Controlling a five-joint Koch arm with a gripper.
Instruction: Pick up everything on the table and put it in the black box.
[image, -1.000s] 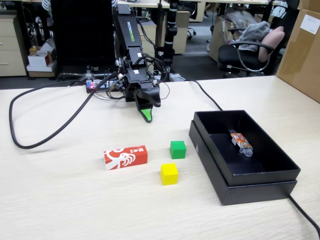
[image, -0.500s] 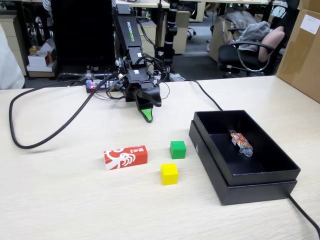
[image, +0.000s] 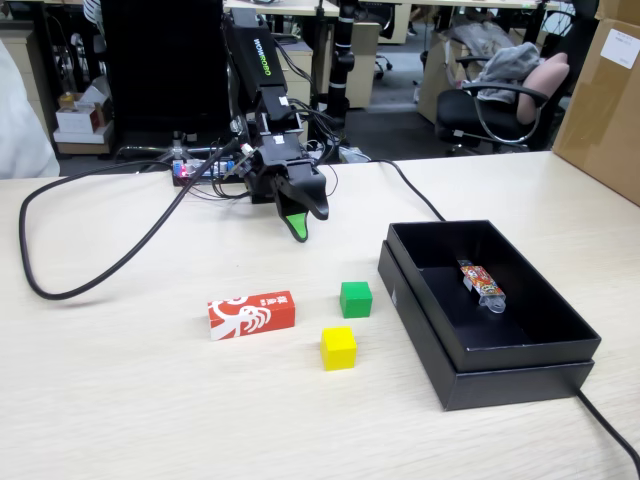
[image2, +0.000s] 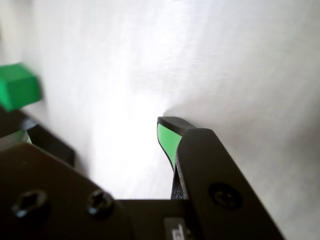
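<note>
Claw (image: 298, 232): hangs above the table (image: 120, 400) near the arm's base, well back from all three pieces, holding nothing. In the wrist view one green-lined tip (image2: 167, 137) shows clearly, with a sliver of green at the left edge that may be the other; I read the claw as spread, though that view is washed out.
Green cube (image: 355, 299): on the table, just left of the box (image: 530, 375) in the fixed view; nearest to the claw.
Yellow cube (image: 338, 347): in front of the green one, apart from it.
Carton (image: 251, 314): lies flat, left of both cubes, long side across the view.
Box: open; only a small wrapped packet (image: 482, 283) lies inside.
Step in hand: reach for a first piece, probably the green cube.
Doing it well: come down straight over the cube with the tips on opposite flat faces. Keep clear of the box wall beside it. Avoid nudging the yellow cube.
</note>
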